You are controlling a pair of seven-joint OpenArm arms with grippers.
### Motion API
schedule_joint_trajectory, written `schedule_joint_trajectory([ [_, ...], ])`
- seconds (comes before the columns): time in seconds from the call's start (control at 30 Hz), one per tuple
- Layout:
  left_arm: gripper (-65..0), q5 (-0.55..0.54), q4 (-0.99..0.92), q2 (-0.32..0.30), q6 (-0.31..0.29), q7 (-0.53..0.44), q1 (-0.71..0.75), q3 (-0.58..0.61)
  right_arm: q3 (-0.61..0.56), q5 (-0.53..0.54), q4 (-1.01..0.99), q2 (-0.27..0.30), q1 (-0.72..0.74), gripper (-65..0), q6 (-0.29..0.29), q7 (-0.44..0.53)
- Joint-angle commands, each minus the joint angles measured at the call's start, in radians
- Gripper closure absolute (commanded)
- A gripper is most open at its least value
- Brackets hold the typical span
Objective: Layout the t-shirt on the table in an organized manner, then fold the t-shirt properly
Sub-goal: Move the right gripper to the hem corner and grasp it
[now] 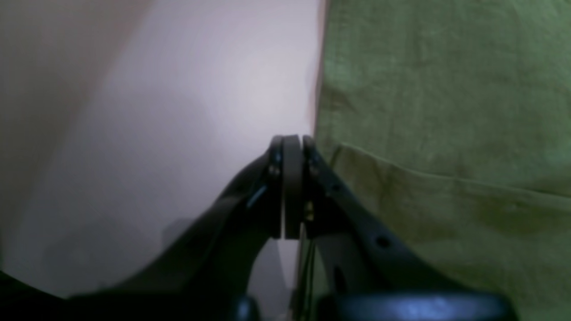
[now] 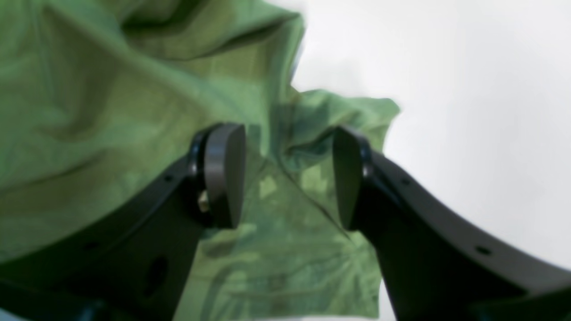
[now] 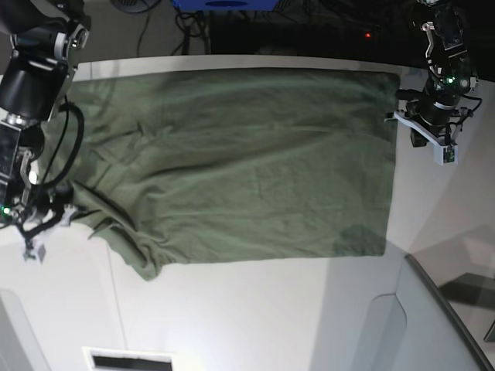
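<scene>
We see the t-shirt (image 3: 232, 162), a plain olive-green one, spread broad and mostly flat across the white counter (image 3: 271, 317), with soft creases running over its body. Its straight hem edge lies toward the left fingers (image 1: 292, 142), and one sleeve (image 3: 128, 247) lies rumpled and folded over itself near the right fingers (image 2: 289, 176).

The left fingers are pressed together with nothing between the pads. They sit just beside the shirt's edge, over bare counter, and a folded seam of the cloth runs away from them on the shirt side. The cloth there looks smooth and lightly wrinkled.

The right fingers stand apart, one pad on each side of a bunched, creased corner of green fabric. The cloth rises in folds beyond the fingertips and spreads below them, with bare counter past the outer finger. We cannot be sure from this blurred wrist view whether the pads touch the cloth, though it looks as if they hang just above it.
</scene>
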Motion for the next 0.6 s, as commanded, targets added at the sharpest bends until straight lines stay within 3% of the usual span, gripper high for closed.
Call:
schedule_joint_trajectory([
  [0.0,0.0,-0.004,0.018,-0.013,0.001,-0.02,-0.002,-0.006,0.0,0.008,-0.011,0.014,0.051,-30.0,0.002,0.018],
  [0.33,0.0,-0.011,0.018,-0.013,0.001,-0.02,-0.002,-0.011,-0.006,0.008,-0.425,0.063,0.244,-29.9,0.002,0.127],
  [0.57,0.0,-0.009,0.016,-0.013,0.001,-0.02,-0.002,-0.014,-0.006,0.008,-0.537,0.071,0.259,-29.7,0.001,0.211],
])
